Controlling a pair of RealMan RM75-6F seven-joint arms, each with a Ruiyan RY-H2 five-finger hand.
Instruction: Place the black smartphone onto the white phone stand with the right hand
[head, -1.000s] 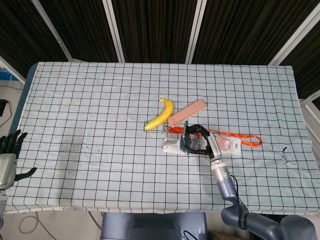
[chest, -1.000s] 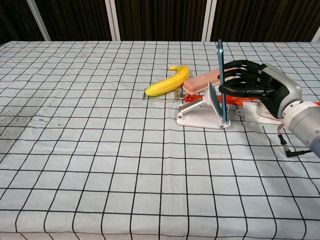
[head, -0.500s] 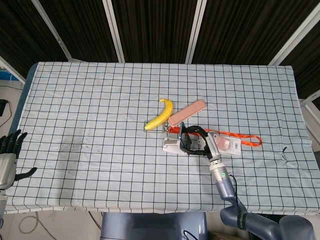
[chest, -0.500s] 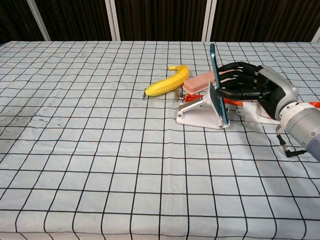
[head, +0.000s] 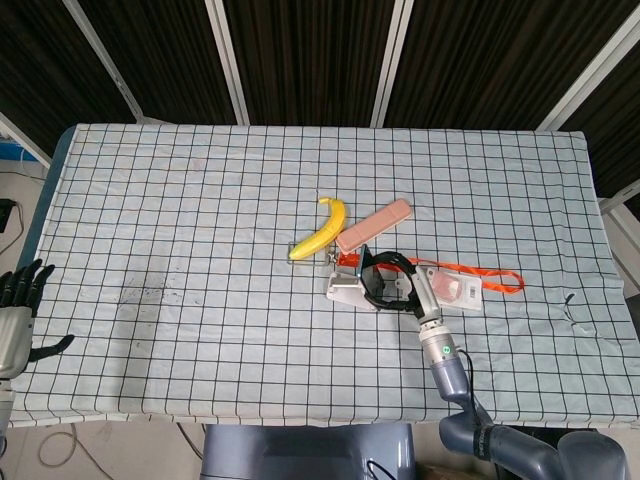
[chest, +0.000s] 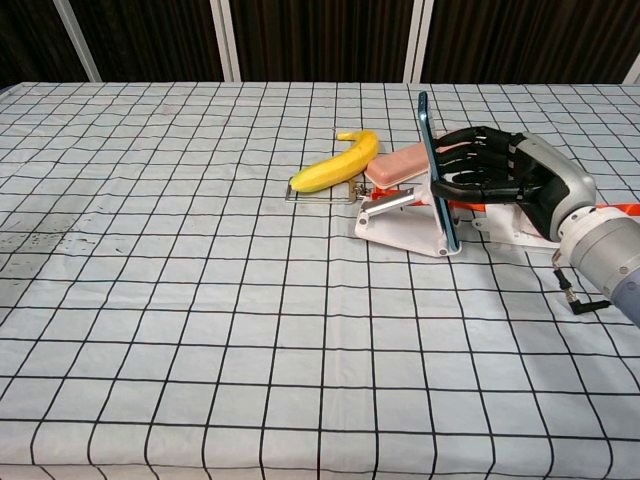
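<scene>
— Chest view first: what's nearest you?

— Bare checked cloth on the table. Past that, the right hand comes in from the right, fingers curled round the black smartphone, clamped on it. The phone stands on edge, nearly upright, its lower end down on the white phone stand.

— Is it resting properly on the stand?

— Its bottom edge touches the stand's base; whether it sits in the lip, I cannot tell from here.

— And behind?

— Just beyond the stand lies a pink flat case, and left of it a banana across a small metal clip. An orange strap runs off to the right beneath the hand, over a white card.

— The other arm?

— From the head view, the left hand hangs off the table's left edge, fingers spread, holding nothing.
</scene>
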